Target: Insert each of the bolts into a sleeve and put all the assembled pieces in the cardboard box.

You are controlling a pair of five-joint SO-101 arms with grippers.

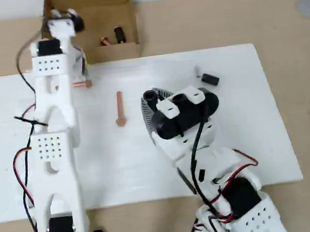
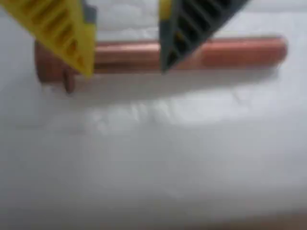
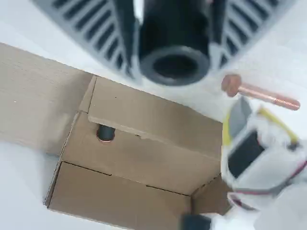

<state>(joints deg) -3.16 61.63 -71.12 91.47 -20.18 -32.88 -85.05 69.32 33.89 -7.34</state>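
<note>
Copper bolt (image 2: 230, 50), smooth-shanked, lies flat on the white surface (image 2: 144, 158) just past the spread tips of my left claw (image 2: 125, 72); my right claw (image 3: 172, 62) grips a black sleeve (image 3: 172, 24).

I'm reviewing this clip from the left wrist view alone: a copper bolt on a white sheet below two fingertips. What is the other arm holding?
Observer: The right gripper is shut on a black sleeve.
Reviewer: Is any other bolt loose?
Observer: Yes, a second bolt lies alone on the white sheet.
Reviewer: Is anything boxed yet?
Observer: At least one assembled piece lies in the cardboard box.
</note>
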